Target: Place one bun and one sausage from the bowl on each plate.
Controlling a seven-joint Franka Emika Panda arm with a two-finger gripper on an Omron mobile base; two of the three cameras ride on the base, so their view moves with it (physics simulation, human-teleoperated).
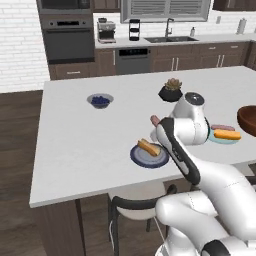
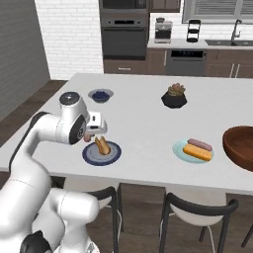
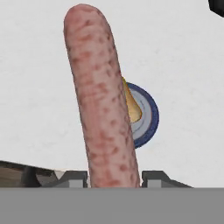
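A pinkish-brown sausage (image 3: 103,100) stands between the two finger tips of the gripper (image 3: 114,178), closed on its lower end; from the hand view it rises long and mottled across the picture. In the left base view its tip (image 1: 154,120) pokes out beside the white wrist, above the tabletop (image 1: 80,145). The gripper (image 2: 90,134) hangs just above and beside the grey-blue plate with the navy rim (image 2: 112,157), near the tabletop's front edge. On that plate lies one golden-orange bun (image 2: 102,145), tilted across it; the hand view shows the same bun (image 3: 131,105) and plate (image 3: 148,116) partly hidden behind the sausage.

The pale teal plate (image 2: 179,149) sits well apart, further along the tabletop, and carries a second bun (image 2: 197,152) with a second sausage (image 2: 199,144) lying alongside, touching or nearly so. Just beyond it stands the large dark reddish-brown wooden bowl (image 2: 239,144), cut by the picture's edge.

Further back on the tabletop are a small grey bowl of blue berries (image 2: 101,95) and a black faceted plant pot (image 2: 174,97). No writing or label can be read anywhere.
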